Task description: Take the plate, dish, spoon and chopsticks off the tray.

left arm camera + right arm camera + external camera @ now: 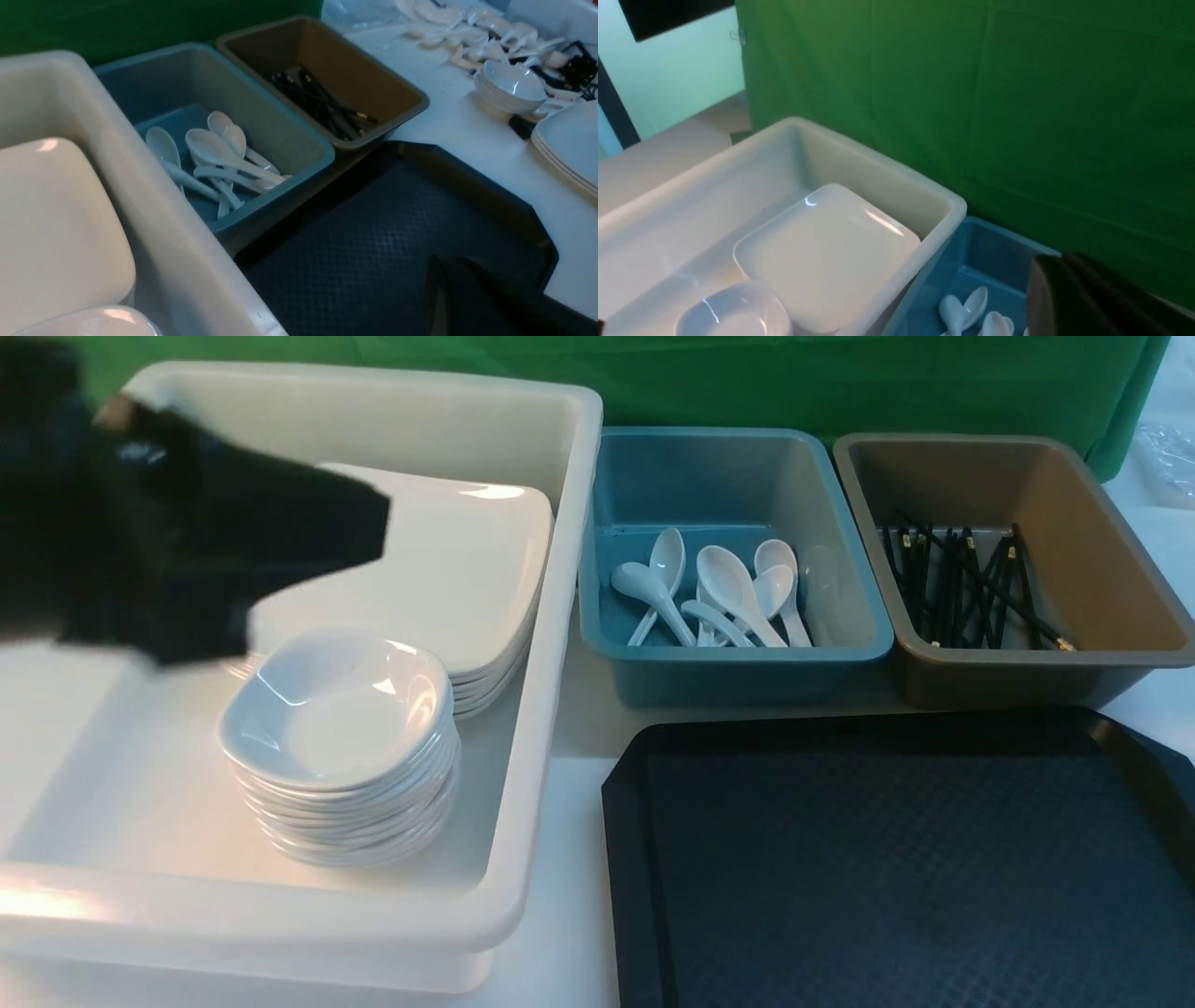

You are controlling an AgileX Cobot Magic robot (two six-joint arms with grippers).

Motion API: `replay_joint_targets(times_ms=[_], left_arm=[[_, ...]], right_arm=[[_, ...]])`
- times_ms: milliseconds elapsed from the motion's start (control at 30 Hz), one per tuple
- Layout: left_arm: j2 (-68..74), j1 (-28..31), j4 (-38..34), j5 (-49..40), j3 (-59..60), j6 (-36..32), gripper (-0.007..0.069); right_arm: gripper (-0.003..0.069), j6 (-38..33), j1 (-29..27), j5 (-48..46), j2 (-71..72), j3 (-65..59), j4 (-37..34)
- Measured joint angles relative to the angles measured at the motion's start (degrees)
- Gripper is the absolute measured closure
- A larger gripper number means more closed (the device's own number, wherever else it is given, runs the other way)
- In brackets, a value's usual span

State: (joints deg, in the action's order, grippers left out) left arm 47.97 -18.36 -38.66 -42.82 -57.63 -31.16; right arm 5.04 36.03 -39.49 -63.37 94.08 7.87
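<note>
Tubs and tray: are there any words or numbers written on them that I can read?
None that can be read.
White tub: no writing shows.
Blue tub: no writing shows.
Brown tub: no writing shows.
Tray: only a woven pattern, no letters.
Spoons and chopsticks: plain, apart from gold bands too small to show any mark.
</note>
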Motion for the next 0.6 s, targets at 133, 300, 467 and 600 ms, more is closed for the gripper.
replay_joint_targets(times_ms=[133,300,467,600], left_arm=[[-10.2,0.0,0.6,4.7,7.8,0.7,0.0622],[-21.6,0.0,0.7,7.7,18.4,1.4,0.0622],[-28.4,0.0,0.7,9.2,26.7,3.1,0.0622],[-29.8,0.0,0.7,10.8,29.9,4.1,0.0622]], right_arm=[[0.0631,2.0,0.0,15.1,12.9,-19.9,0.9],[0.0631,3.1,0.0,39.5,32.3,-47.6,0.9],[0.0617,5.6,0.0,52.0,48.3,-67.2,0.8],[0.0594,6.0,0.0,53.3,53.8,-72.6,0.8]])
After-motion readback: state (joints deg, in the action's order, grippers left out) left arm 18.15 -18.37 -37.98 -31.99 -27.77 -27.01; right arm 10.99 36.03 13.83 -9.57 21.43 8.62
